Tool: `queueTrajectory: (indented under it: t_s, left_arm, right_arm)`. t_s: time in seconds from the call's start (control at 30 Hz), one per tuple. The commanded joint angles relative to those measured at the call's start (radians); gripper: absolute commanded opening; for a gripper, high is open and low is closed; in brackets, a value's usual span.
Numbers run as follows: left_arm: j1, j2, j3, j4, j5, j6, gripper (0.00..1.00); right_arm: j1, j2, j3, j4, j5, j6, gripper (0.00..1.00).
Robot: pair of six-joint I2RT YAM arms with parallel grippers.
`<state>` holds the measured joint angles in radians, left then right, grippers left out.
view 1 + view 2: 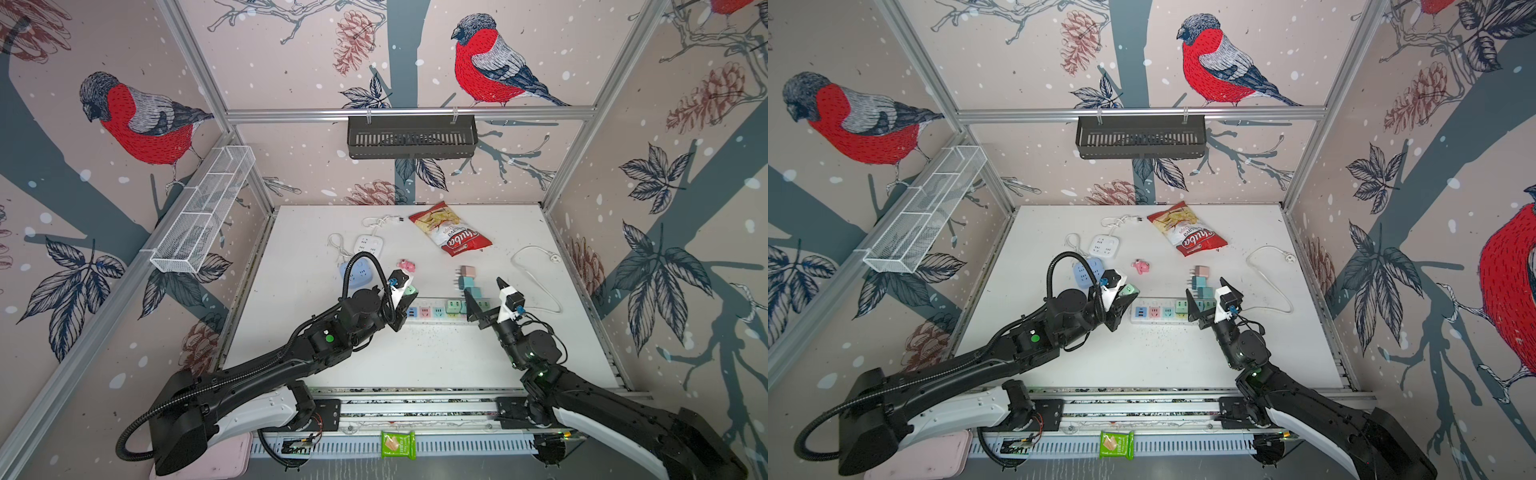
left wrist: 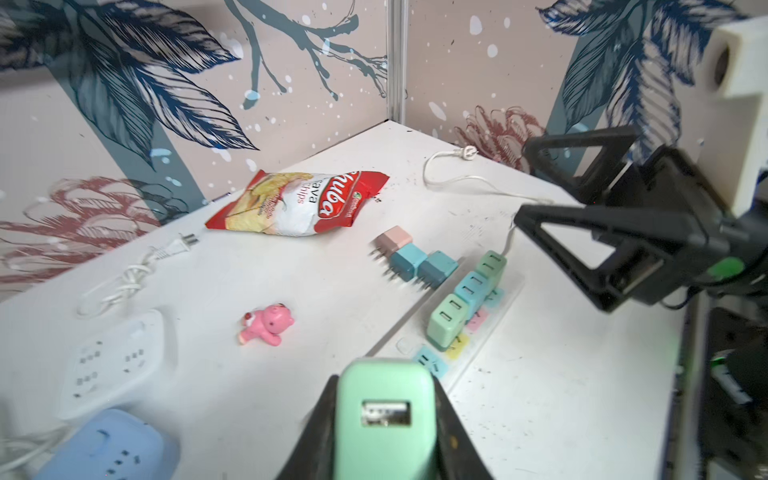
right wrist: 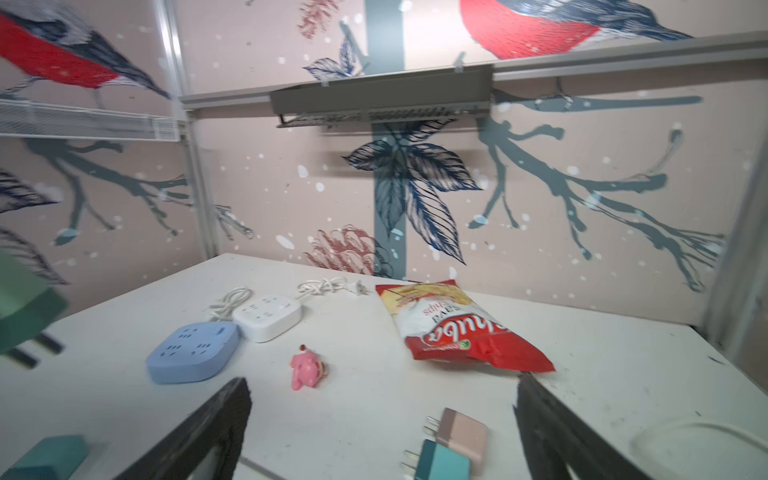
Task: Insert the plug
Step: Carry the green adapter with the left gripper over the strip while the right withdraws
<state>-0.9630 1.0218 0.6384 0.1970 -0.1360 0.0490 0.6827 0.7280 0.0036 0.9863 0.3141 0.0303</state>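
The left pincer (image 1: 408,294) is clamped on a mint-green USB charger (image 2: 384,409). A black finger (image 2: 316,436) presses each side, and the USB port faces the wrist camera. In the right wrist view the charger's prongs point down toward the table and sit in no socket. Just ahead of and below this pincer lies the long white power strip (image 1: 428,312), with free coloured sockets at the end nearest it. Further along the strip, three chargers stand plugged in a row: mint (image 2: 446,322), light blue (image 2: 471,286) and mint (image 2: 492,262).

The right pincer (image 1: 485,293) hangs over that far end of the strip, its jaws spread wide with nothing between them. Just past its fingertips three loose chargers lie on their sides, touching one another: one pink (image 2: 392,239) and two teal (image 2: 409,259).

Beyond the left pincer's tips lies a pink bear toy (image 1: 406,264). A blue square socket block (image 1: 355,272) sits on that pincer's outer side, and a white socket block (image 1: 368,243) with a bundled cord lies past it. Well beyond both pincers lies a red and white chips bag (image 1: 451,230). A white cable (image 1: 536,270) loops across the table on the right pincer's outer side
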Motion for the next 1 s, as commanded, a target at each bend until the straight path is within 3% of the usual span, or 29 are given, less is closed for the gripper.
queueTrajectory:
  t_s: [0.0, 0.07, 0.2, 0.3, 0.37, 0.47, 0.6, 0.73, 0.87, 0.97]
  left_arm:
    - [0.003, 0.014, 0.01, -0.043, 0.087, 0.316, 0.0]
    - [0.0, 0.033, 0.021, -0.073, 0.145, 0.466, 0.0]
    - [0.005, 0.089, 0.142, -0.145, 0.106, 0.483, 0.0]
    - [0.041, 0.148, 0.258, -0.216, 0.185, 0.547, 0.0]
    - [0.105, 0.189, 0.316, -0.244, 0.306, 0.584, 0.0]
    - [0.196, 0.239, 0.34, -0.205, 0.395, 0.596, 0.0]
    - [0.247, 0.319, 0.345, -0.172, 0.435, 0.688, 0.0]
    - [0.315, 0.406, 0.382, -0.161, 0.601, 0.729, 0.0]
    - [0.33, 0.476, 0.455, -0.251, 0.625, 0.795, 0.0]
    - [0.328, 0.497, 0.461, -0.272, 0.662, 0.757, 0.0]
  right_arm:
    - [-0.083, 0.009, -0.026, -0.018, -0.001, 0.127, 1.0]
    - [-0.131, 0.013, -0.023, -0.033, -0.034, 0.162, 1.0]
    - [-0.172, 0.022, -0.01, -0.061, -0.042, 0.202, 1.0]
    - [-0.193, 0.034, -0.001, -0.073, -0.045, 0.221, 1.0]
    - [-0.205, 0.041, 0.005, -0.082, -0.044, 0.235, 1.0]
    - [-0.223, 0.045, 0.008, -0.088, -0.046, 0.251, 1.0]
    - [-0.244, 0.065, 0.013, -0.081, -0.034, 0.27, 1.0]
    - [-0.268, 0.115, 0.036, -0.083, -0.033, 0.291, 1.0]
    - [-0.273, 0.162, 0.059, -0.086, -0.039, 0.297, 1.0]
    - [-0.278, 0.174, 0.068, -0.09, -0.041, 0.303, 1.0]
